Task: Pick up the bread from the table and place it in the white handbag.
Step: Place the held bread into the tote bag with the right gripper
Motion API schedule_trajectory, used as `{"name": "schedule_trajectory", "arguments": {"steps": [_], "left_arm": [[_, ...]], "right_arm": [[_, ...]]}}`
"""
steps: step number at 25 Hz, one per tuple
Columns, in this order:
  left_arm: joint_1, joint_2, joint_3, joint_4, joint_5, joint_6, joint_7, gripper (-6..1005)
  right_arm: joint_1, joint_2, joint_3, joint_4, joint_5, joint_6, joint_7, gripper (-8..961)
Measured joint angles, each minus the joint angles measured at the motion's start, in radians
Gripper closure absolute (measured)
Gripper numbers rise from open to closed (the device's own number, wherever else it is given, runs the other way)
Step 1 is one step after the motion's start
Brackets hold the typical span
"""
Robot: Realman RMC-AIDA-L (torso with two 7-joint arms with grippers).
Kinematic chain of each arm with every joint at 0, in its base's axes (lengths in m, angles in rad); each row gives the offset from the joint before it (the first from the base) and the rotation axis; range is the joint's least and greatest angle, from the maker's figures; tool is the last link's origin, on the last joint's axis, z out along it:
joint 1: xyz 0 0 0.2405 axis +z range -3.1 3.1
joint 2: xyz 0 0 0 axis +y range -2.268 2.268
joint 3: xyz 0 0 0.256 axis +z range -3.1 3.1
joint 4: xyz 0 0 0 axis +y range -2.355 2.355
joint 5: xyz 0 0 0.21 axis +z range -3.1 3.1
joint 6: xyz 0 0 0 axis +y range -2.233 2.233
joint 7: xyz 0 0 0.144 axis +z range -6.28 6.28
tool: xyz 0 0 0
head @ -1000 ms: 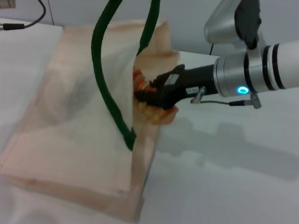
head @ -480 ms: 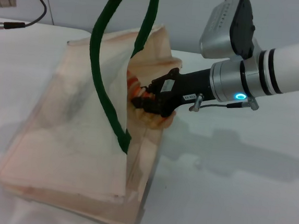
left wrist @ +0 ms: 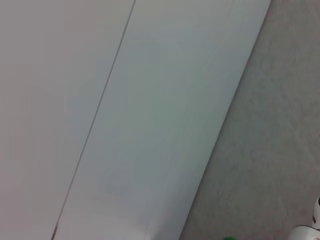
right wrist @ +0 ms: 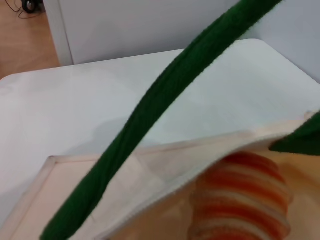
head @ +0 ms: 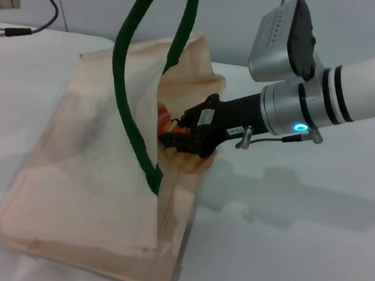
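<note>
A plain indoor robot test room, closer to a lab than a home. A broad white surface (head: 309, 256) with a rounded edge fills most of the head view, backed by a bare pale wall (head: 237, 20). A black cable hangs from the robot's left arm above the surface. From the right wrist camera, a white panel (right wrist: 150, 25) stands behind the surface, with a strip of light wooden floor (right wrist: 25, 35) and a cable end beside it. The left wrist camera shows only white panelling and grey speckled flooring (left wrist: 270, 150).
</note>
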Motion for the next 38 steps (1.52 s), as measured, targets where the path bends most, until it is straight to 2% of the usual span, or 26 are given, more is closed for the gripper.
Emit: {"name": "schedule_trajectory", "arguments": {"steps": [14,25,35,38], "left_arm": [[-0.002,0.0,0.0,0.0,0.002,0.0,0.0,877],[-0.002,0.0,0.0,0.0,0.003,0.0,0.001,878],[0.003,0.0,0.0,0.0,-0.001,0.0,0.001,878],[0.004,0.0,0.0,0.0,-0.001,0.0,0.001,877]], "right_arm": [[0.003,-0.002,-0.007,0.007,0.023,0.002,0.007,706],[-0.006,-0.001,-0.003,0.001,0.024,0.006,0.002,549],[-0.016,-0.007,0.006,0.0,0.026,-0.006,0.003,81],[-0.018,-0.008,0.006,-0.001,0.027,-0.013,0.003,75]]}}
